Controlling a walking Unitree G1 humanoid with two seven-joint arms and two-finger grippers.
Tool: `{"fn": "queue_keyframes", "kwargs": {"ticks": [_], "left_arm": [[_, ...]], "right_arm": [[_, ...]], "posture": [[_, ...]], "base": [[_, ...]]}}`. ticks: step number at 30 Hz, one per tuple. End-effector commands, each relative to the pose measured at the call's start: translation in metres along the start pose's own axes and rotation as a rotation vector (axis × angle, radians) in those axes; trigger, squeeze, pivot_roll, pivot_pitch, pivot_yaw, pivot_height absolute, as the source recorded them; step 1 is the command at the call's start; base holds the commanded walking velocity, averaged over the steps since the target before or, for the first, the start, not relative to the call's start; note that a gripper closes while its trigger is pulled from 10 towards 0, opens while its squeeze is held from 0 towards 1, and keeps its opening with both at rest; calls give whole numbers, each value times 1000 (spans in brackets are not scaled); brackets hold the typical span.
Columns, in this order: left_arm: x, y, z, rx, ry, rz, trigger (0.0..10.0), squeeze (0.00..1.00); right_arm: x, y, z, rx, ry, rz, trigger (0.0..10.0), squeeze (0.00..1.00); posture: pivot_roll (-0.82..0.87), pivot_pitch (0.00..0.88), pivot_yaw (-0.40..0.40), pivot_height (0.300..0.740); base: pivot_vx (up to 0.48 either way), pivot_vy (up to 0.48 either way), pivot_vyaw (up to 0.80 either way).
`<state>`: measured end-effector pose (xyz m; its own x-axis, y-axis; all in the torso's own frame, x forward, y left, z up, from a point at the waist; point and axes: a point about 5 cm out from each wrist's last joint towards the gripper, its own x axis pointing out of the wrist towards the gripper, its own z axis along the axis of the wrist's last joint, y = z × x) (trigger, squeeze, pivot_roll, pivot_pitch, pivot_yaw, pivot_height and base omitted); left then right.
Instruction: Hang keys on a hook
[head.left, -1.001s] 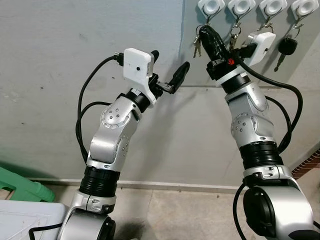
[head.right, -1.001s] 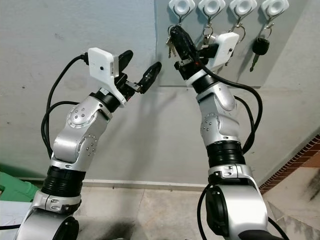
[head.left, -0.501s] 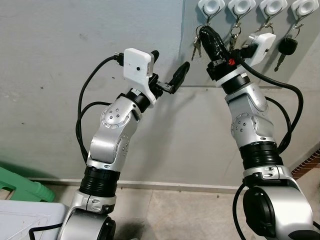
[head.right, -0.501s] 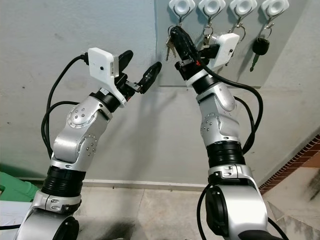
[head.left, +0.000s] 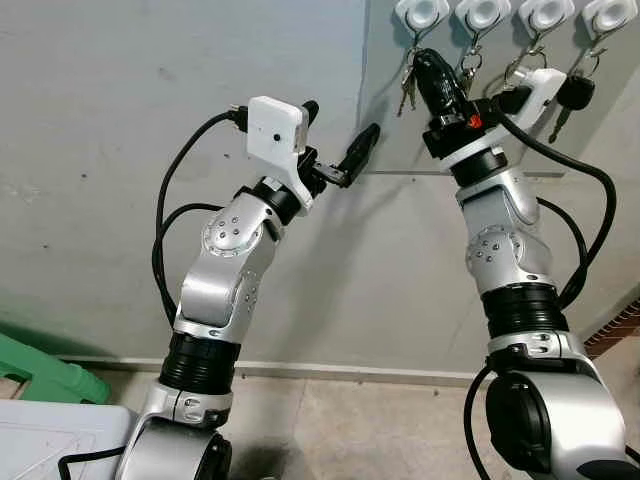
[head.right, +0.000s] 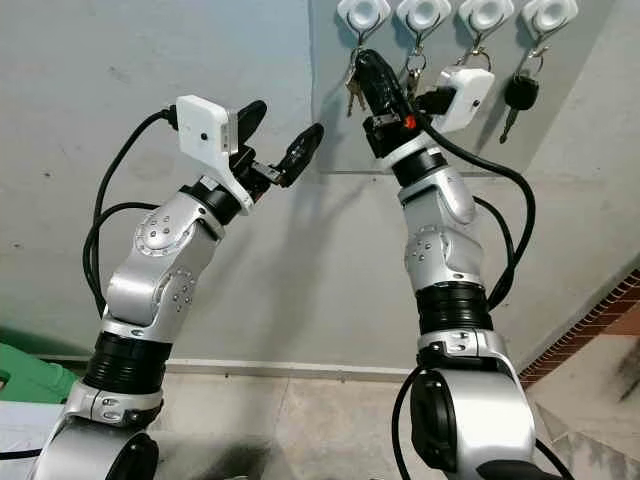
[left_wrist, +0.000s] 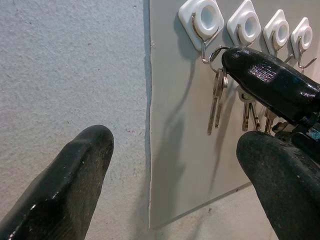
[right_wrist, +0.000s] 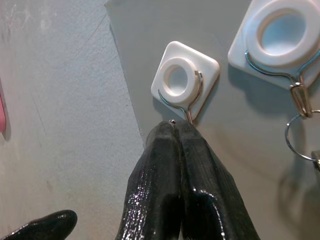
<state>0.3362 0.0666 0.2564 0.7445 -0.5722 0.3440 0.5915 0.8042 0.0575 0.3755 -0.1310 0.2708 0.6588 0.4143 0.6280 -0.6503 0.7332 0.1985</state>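
The right gripper has its two black fingers pressed together on the ring of the keys, tips right at the foot of the leftmost hook at the upper middle of the right wrist frame — the hook's wire lies directly ahead along the fingers. The keys dangle straight down, long axis vertical, just under the hook. The left gripper, fingers spread and empty, hovers left of the grey board — well apart from the hook, so the right arm is nearer.

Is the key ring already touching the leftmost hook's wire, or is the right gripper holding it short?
Touching. In the left wrist view the key ring is at the foot of the leftmost hook, keys dangling below, with the right gripper shut on it.
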Motion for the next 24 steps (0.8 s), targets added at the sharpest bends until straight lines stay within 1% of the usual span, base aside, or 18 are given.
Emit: {"fn": "queue_keyframes", "kwargs": {"ticks": [1,12,19,24], "left_arm": [[2,-1,8,10,-24,-10,10000,0],[3,-1,9,13,-27,-6,10000,0],[2,-1,9,14,-28,-4,10000,0],[2,0,10,15,-29,-1,10000,0]], "right_arm": [[11,6,11,6,-49,26,10000,0],[14,7,13,15,-58,33,10000,0],[15,6,14,47,-64,23,10000,0],[15,5,12,92,-63,10,10000,0]], "posture": [[16,81,20,740],[18,81,19,740],[19,84,18,740],[19,88,17,740]], "base": [[0,0,0],[0,0,0],[0,0,0],[0,0,0]]}}
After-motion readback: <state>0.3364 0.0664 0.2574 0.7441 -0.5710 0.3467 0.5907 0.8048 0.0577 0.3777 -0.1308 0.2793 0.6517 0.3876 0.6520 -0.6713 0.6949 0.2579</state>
